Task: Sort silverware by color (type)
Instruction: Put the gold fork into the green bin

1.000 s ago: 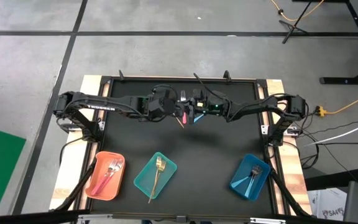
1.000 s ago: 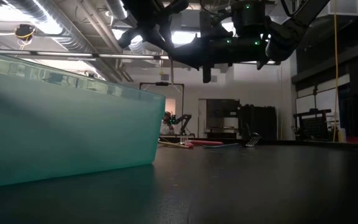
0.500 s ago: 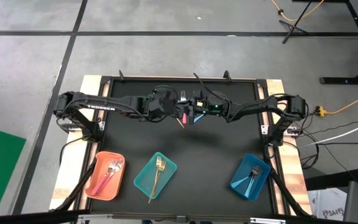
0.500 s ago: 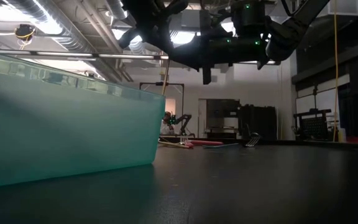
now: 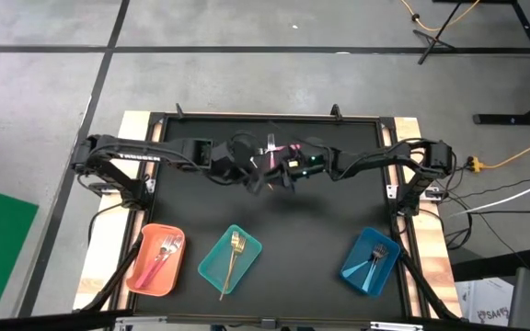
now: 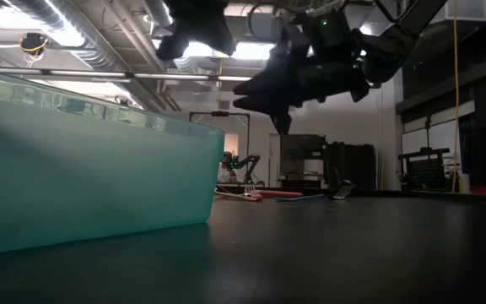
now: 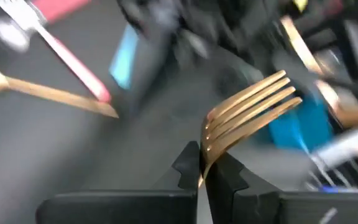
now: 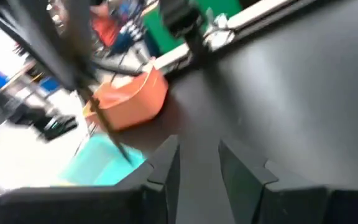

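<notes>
So far the orange tray, teal tray and blue tray each hold sorted silverware, while a few pieces lie at the table's far side. The left gripper has its fingers clamped on a gold fork above the table's middle; the right gripper, fingers apart, holds nothing.

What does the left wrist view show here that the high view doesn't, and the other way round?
Only the left wrist view shows the left gripper shut on a gold fork, tines outward, with a pink-handled piece and a gold piece lying on the table behind.

Only the high view shows the three trays: orange, teal and blue, each already holding silverware.

Both show the two arms meeting over the far middle of the black table.
</notes>
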Robot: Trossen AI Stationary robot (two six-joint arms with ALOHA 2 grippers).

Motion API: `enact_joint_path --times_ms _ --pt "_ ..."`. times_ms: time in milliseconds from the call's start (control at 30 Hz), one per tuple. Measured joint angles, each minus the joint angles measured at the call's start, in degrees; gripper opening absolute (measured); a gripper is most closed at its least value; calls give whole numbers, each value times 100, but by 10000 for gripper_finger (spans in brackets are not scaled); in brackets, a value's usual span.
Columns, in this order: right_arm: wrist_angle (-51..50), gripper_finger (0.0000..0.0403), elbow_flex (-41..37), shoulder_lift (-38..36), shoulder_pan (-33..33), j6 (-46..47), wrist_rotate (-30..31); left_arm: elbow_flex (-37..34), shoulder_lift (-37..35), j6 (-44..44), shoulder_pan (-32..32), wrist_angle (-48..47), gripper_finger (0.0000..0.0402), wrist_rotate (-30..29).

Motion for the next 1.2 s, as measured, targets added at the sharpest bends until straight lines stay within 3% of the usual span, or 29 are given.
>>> enact_joint_path --times_ms 67,200,433,633,867,1200 --pt "-367 101 4 -2 0 -129 -158 1 -9 -208 -114 58 5 633" --pt "-1054 100 0 0 2 -506 -68 -1 73 -603 -597 -28 5 1346" --pt "-1661 99 -4 0 2 -656 610 -2 386 -1727 -1641 -173 5 1637" --pt "-1696 99 -4 -2 2 -657 690 -2 794 -2682 -2180 -341 5 2035" --pt "-1708 99 -4 0 2 -657 692 -2 1459 -2916 -2064 -362 6 3266" --pt "-1711 99 -4 0 2 -657 692 -2 1989 -2079 -1286 -369 6 4349"
